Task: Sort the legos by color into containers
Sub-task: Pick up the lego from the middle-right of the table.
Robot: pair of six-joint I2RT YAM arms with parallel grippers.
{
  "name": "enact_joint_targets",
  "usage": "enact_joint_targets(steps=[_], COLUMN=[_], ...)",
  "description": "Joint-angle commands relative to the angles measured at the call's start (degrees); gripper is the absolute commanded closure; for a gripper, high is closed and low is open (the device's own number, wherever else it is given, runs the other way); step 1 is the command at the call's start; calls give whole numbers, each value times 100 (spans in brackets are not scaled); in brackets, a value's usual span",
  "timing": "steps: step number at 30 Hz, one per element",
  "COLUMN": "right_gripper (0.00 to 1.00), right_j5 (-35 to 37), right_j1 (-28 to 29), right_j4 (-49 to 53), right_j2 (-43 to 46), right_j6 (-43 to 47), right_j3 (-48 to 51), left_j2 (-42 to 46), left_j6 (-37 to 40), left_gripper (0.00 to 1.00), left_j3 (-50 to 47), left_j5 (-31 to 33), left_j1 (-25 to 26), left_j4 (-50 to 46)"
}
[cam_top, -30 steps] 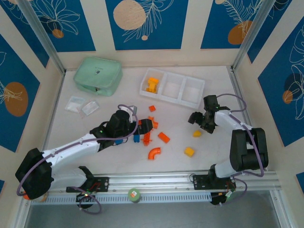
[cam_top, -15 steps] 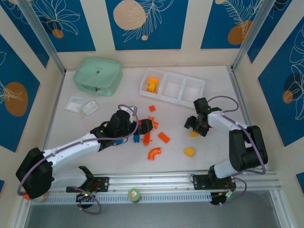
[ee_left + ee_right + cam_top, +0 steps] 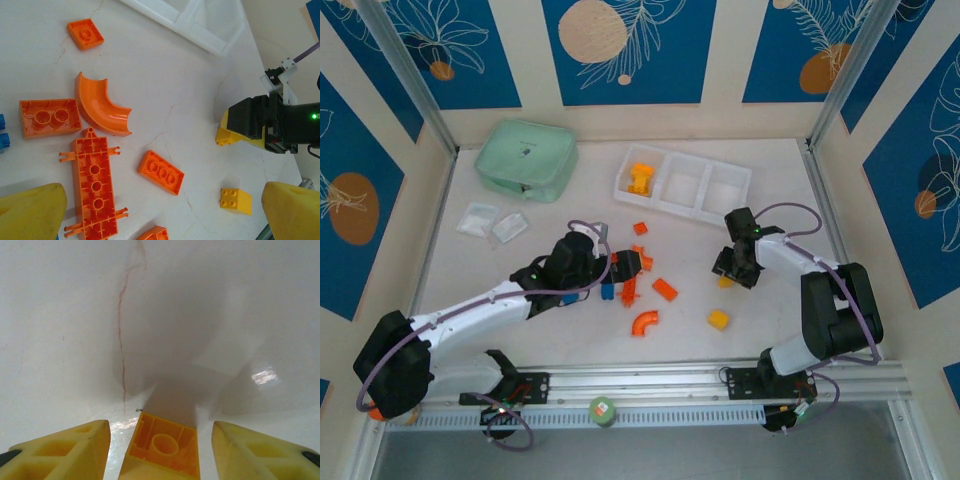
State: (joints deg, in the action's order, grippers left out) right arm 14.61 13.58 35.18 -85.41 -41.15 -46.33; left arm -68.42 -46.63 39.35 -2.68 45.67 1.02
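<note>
My right gripper (image 3: 732,272) (image 3: 160,429) is down at the table with a yellow lego (image 3: 162,447) (image 3: 725,282) lying upside down between its fingers (image 3: 75,442). A gap shows on each side of the brick, so the gripper is open. The left gripper (image 3: 623,267) (image 3: 165,200) hangs open over orange legos: a long plate (image 3: 95,187), a flat brick (image 3: 161,172) and an arch (image 3: 102,105). Another yellow lego (image 3: 719,319) (image 3: 235,199) lies nearer the front. The white tray (image 3: 705,190) at the back holds yellow-orange pieces (image 3: 640,178) in its left compartment.
A mint green box (image 3: 525,160) and two clear bags (image 3: 492,222) sit at the back left. Loose bricks lie mid-table: an orange arch (image 3: 644,322), an orange brick (image 3: 665,289), a small orange one (image 3: 640,228) and a blue one (image 3: 607,292).
The right gripper has moved left and down over the yellow lego, and its fingers have come closer together around it. The left arm has not moved.
</note>
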Motion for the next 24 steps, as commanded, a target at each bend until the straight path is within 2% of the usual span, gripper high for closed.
enact_joint_targets(steps=[1,6,10,17,24], right_gripper=[49,61,65,67,67], right_j5=[-31,-46,20,221,286], right_j1=[159,229,323,773,1226], right_j4=[55,33,111,197,-119], right_j2=[-99,-75,94,200,-763], right_j6=[-60,-19,44,156,498], right_j3=[-25,-65,-193,-918,-2443], left_j2=[39,115,201,433,584], left_j6=[49,57,143,474,707], left_gripper=[1,1,1,1,1], left_j3=[-46,-59,-18,231,445], left_j5=[39,92,207,334,224], left_j1=[51,48,47,-127,-567], left_j4=[-26,-91,-238,-762,-1154])
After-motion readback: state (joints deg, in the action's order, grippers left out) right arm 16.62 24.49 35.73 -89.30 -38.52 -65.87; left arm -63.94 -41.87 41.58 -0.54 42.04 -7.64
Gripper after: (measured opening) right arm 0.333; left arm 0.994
